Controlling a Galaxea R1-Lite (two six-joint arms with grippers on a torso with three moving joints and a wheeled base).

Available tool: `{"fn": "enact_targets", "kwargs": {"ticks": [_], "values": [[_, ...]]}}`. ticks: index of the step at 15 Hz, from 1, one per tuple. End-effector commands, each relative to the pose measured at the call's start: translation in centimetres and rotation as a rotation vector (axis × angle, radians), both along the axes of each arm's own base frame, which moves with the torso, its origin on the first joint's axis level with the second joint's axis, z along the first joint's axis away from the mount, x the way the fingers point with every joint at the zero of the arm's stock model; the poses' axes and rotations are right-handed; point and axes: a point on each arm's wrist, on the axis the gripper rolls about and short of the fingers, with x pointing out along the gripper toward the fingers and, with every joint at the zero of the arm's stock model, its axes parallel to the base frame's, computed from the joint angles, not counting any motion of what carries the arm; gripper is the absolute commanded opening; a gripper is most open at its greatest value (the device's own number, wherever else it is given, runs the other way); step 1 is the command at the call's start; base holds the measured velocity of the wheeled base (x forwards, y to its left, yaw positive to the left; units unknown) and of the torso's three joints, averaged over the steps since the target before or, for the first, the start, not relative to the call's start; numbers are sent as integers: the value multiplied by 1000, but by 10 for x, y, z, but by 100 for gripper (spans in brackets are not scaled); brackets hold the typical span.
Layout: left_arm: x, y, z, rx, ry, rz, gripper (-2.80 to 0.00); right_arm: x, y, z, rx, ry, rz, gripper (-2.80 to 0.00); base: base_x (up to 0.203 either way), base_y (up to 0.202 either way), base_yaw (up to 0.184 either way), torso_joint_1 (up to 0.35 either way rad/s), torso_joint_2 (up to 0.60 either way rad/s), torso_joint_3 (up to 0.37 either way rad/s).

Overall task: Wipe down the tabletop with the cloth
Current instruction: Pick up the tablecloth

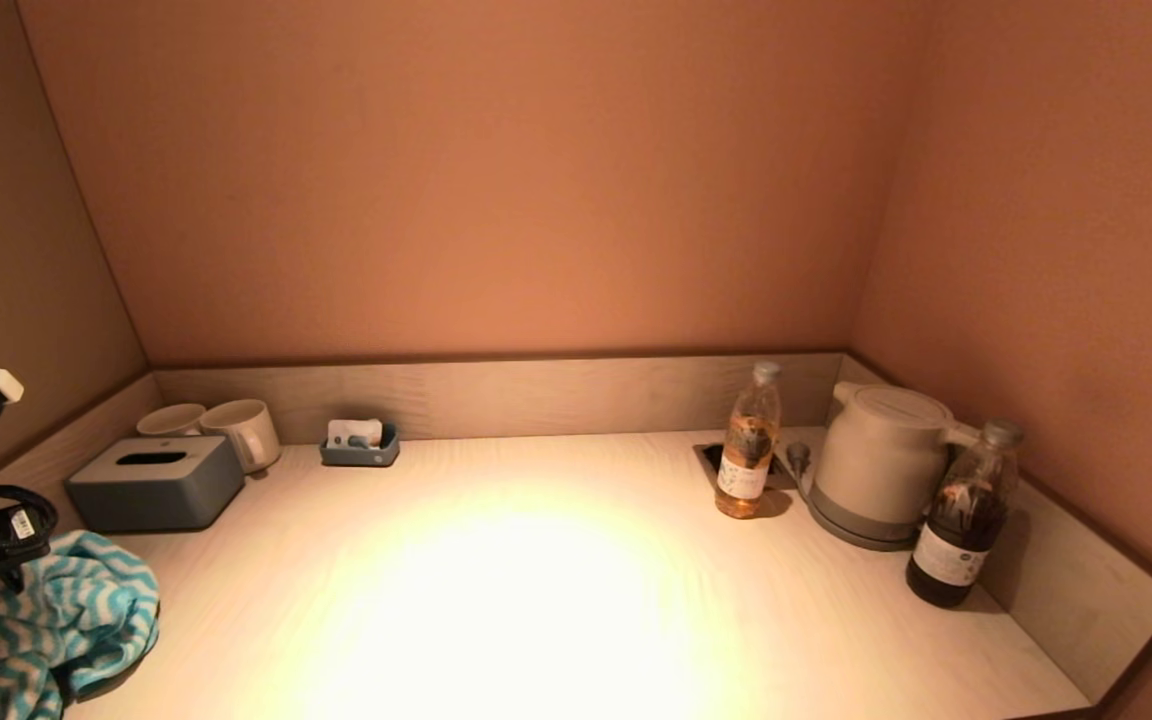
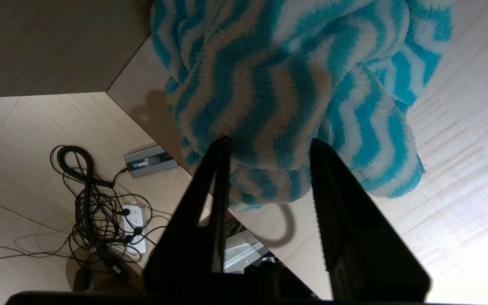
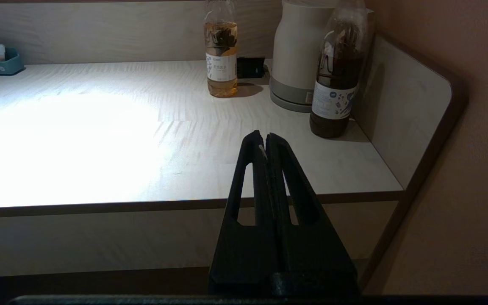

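The cloth [image 1: 56, 620] is fluffy, with turquoise and white zigzag stripes. The bench [image 1: 536, 600] is pale wood grain with a dark brown edge. The walls [image 1: 496, 180] are a warm tan. The tissue box [image 1: 154, 482] is grey, as is the small tray [image 1: 360, 452]. Two mugs [image 1: 226, 428] are cream. The kettle [image 1: 881, 462] is off-white on a grey base. One bottle [image 1: 748, 445] holds amber liquid, the other bottle [image 1: 964, 515] dark brown; both carry white labels. The left gripper [image 2: 269, 146] and right gripper [image 3: 266, 140] are black.
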Motion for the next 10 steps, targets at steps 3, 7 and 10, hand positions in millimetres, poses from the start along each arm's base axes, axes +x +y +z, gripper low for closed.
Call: {"fn": "enact_targets", "kwargs": {"ticks": [3,7,10], "values": [[-5,0,4,-7,-5,4,0,0,0,0,1,0,1,-280,0,0,0,0,0,0],[-23,-7,39,13,-81,-7,0,0,0,0,1,0,1,-280,0,0,0,0,0,0],[-28,-10,50,25,-105,-19,0,0,0,0,1,0,1,-280,0,0,0,0,0,0]]}}
